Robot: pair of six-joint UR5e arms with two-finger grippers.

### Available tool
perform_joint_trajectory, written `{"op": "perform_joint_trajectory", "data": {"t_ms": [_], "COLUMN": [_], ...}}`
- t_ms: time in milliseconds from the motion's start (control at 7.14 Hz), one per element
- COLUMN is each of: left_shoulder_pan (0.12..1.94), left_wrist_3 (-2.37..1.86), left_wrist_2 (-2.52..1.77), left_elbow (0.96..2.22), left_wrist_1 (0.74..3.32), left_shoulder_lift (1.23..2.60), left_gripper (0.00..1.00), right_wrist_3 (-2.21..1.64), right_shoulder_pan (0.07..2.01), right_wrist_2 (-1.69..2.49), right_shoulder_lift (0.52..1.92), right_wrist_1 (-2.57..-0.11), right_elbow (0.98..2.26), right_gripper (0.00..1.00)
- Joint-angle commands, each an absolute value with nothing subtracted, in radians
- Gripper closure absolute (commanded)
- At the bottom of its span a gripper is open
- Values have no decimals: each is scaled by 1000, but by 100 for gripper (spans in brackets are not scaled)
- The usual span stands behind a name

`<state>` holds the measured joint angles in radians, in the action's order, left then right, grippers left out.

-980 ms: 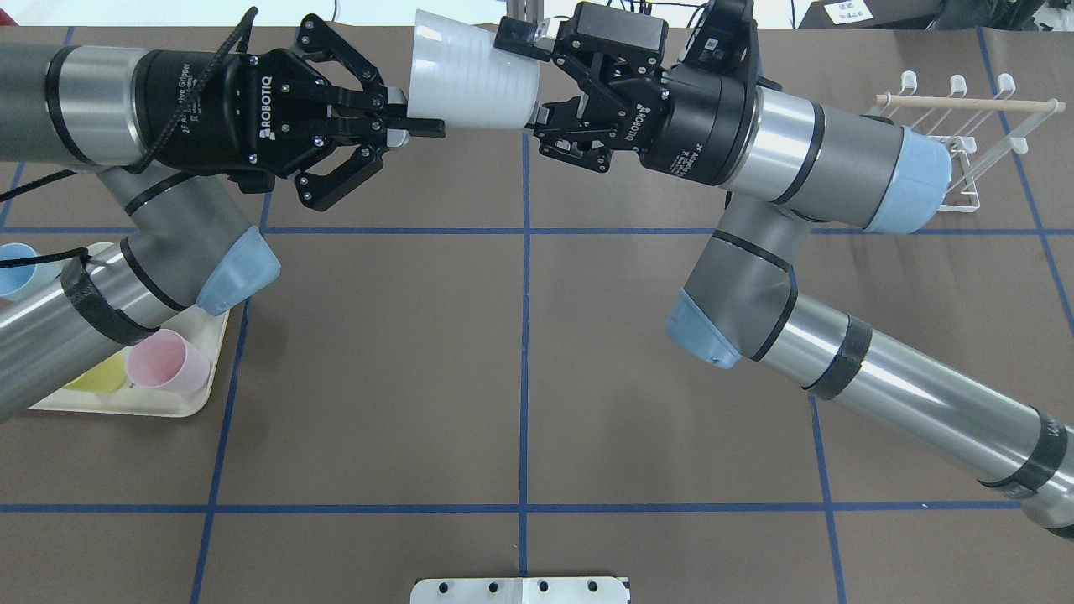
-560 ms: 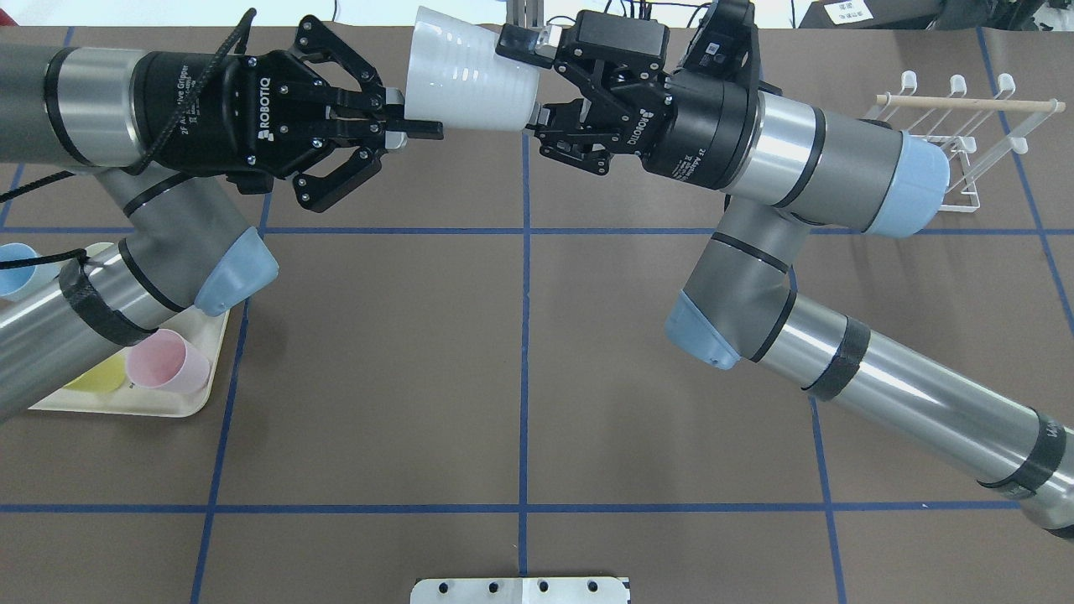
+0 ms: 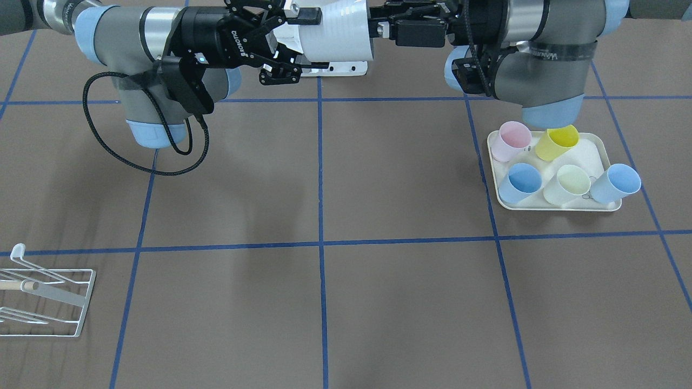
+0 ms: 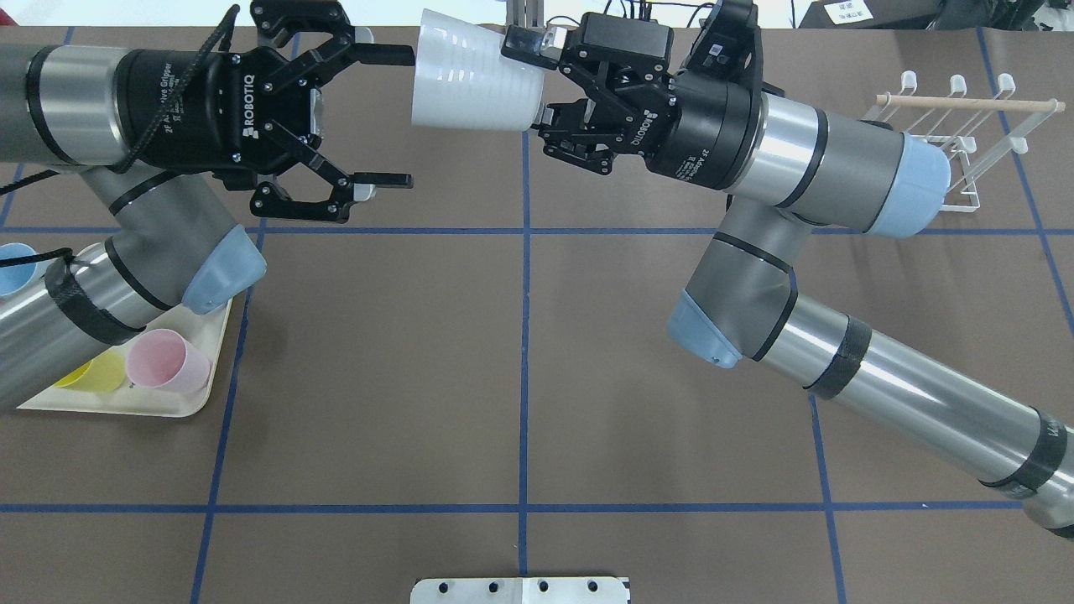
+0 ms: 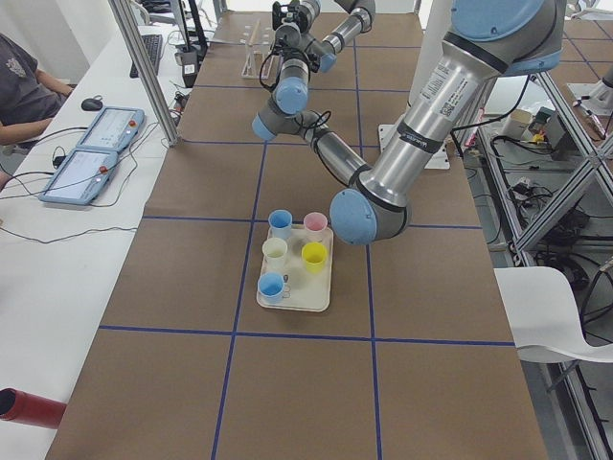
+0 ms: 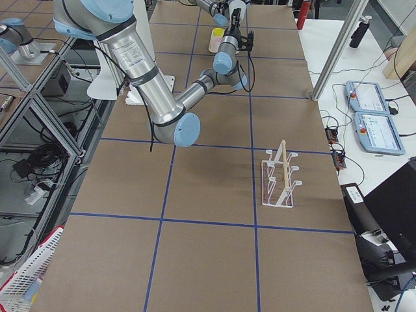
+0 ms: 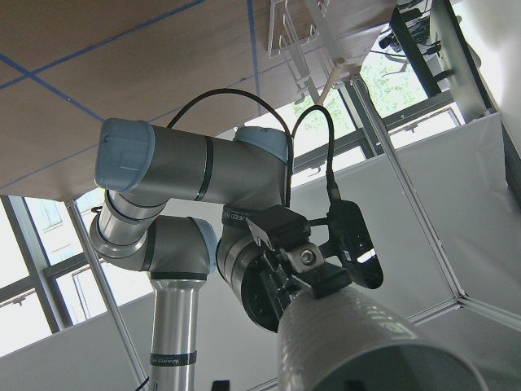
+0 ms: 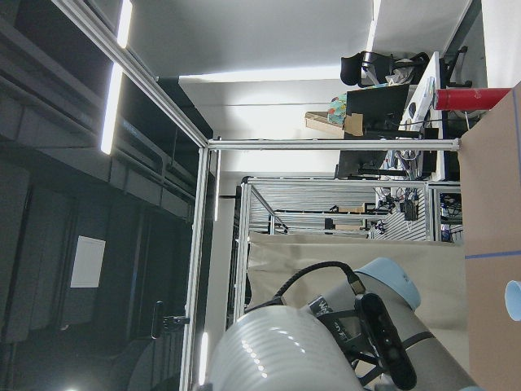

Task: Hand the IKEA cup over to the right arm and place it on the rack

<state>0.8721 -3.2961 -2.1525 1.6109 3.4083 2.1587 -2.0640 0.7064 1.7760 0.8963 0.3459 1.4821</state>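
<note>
The white IKEA cup (image 4: 474,88) hangs sideways above the table's far edge, with its wide mouth toward my left gripper. My right gripper (image 4: 535,80) is shut on the cup's narrow base end; in the front-facing view it grips the cup (image 3: 338,32) from that view's left. My left gripper (image 4: 401,117) stands open just off the rim, touching nothing. The left wrist view looks along the cup (image 7: 366,342) at the right gripper. The white wire rack (image 4: 965,126) with its wooden dowel stands at the far right, beyond the right arm's elbow, with nothing on it.
A cream tray (image 3: 592,154) under the left arm holds several pastel cups, among them a pink one (image 4: 168,361) and a yellow one (image 4: 88,377). A metal base plate (image 4: 520,590) sits at the near edge. A seated person (image 5: 19,86) is beside the table.
My left gripper has opened off the cup's rim and drawn back a little to the left. The cup stays in the right gripper, tilted slightly more.
</note>
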Motion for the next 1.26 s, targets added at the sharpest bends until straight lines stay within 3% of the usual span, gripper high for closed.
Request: {"op": "perform_joint_trajectory", "data": {"t_ms": [0, 420, 700, 1120], "left_shoulder_pan": [899, 917, 951, 959], "left_wrist_3": [-3068, -2676, -2478, -2365], "left_wrist_2": [-2158, -2164, -2205, -2212], "left_elbow": [1627, 1614, 1615, 1618], "left_wrist_1": [3405, 3334, 3182, 3033], "left_shoulder_lift": [2053, 1955, 1954, 1960], "left_gripper": [0, 0, 0, 0], "right_wrist_3": [-2005, -1616, -1502, -1315], "right_shoulder_pan": [741, 780, 950, 1150], "right_wrist_2": [1784, 1877, 2062, 2311], "right_shoulder_lift": [913, 1055, 1103, 1195], "right_wrist_1": [336, 136, -21, -464], "right_elbow": [1442, 1404, 1416, 1573], "right_gripper": [85, 85, 85, 88]}}
